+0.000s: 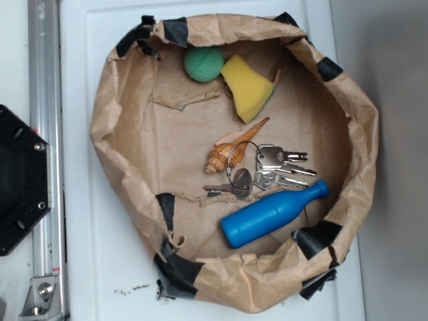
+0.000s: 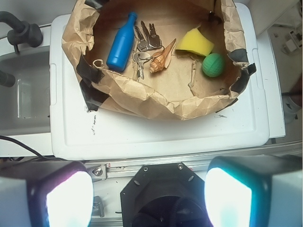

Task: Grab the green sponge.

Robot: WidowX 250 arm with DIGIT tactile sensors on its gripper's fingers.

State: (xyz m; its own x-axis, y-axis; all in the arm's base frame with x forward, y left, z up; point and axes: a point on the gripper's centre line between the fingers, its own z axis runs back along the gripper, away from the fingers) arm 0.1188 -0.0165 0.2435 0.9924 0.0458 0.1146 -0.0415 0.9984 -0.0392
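Sitting inside a crumpled brown paper nest [image 1: 114, 120] with black tape patches along its rim, on top of a white lid [image 1: 87, 221]. Resting against the nest's inner wall at one end: the green sponge [image 1: 204, 63], round, finely textured and matte, lying free with nothing gripping it. Lying just beside it, close enough that telling contact from a sliver of gap is not possible: a yellow wedge-shaped sponge [image 1: 247, 87]. Pointing from the yellow wedge toward the middle of the nest: a tan spiral seashell [image 1: 231, 147], tip near the wedge. Spreading out next to the shell: a bunch of silver keys [image 1: 281, 167] on a wire ring, one key with a dark head lying closest to the shell. Lying on its side at the far end from the green sponge: a blue bottle [image 1: 271, 214], neck angled toward the paper wall, well apart from the sponge. Showing in the wrist view: the gripper [image 2: 147, 196] hanging well back from the nest, over the black base plate [image 2: 165, 189] and metal rail, with its two fingers [image 2: 66, 194] glowing pale at the frame's bottom corners, spread wide apart with nothing between them. Appearing in that same view: the green sponge [image 2: 213, 65] at the right end of the nest.
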